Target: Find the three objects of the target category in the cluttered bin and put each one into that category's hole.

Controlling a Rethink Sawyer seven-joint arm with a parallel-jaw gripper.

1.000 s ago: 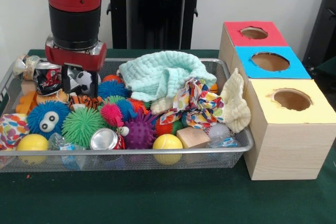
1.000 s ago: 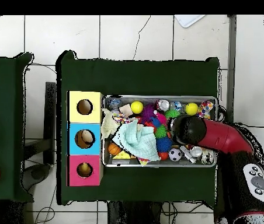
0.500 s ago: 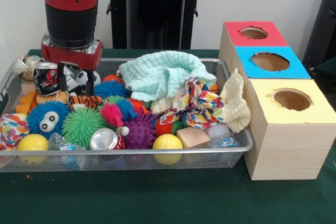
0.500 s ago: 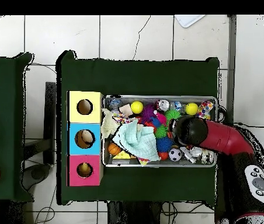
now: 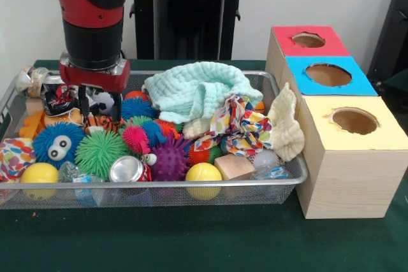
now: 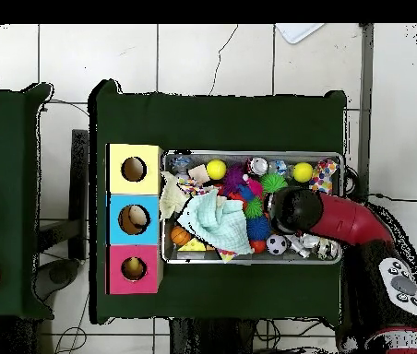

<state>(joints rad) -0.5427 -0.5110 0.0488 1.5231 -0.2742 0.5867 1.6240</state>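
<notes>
A wire-mesh bin holds a heap of toys, cans and cloths. My gripper hangs over its left part, open, with one fingertip and the other spread on either side of a tiger-striped toy. Nothing is held. A black-and-white soccer ball shows just behind the fingers. A crushed printed can lies to their left. In the overhead view the arm covers the gripper above the bin's right end. The soccer ball lies near the arm.
Three wooden boxes stand right of the bin with a red hole, a blue hole and a yellow hole. Also in the bin: mint cloth, patterned cloth, silver can, blue fuzzy ball, green spiky ball.
In the front view the gripper has shifted a little to the right and come down, so its fingers now reach the tiger-striped toy. The bin's contents look unmoved.
</notes>
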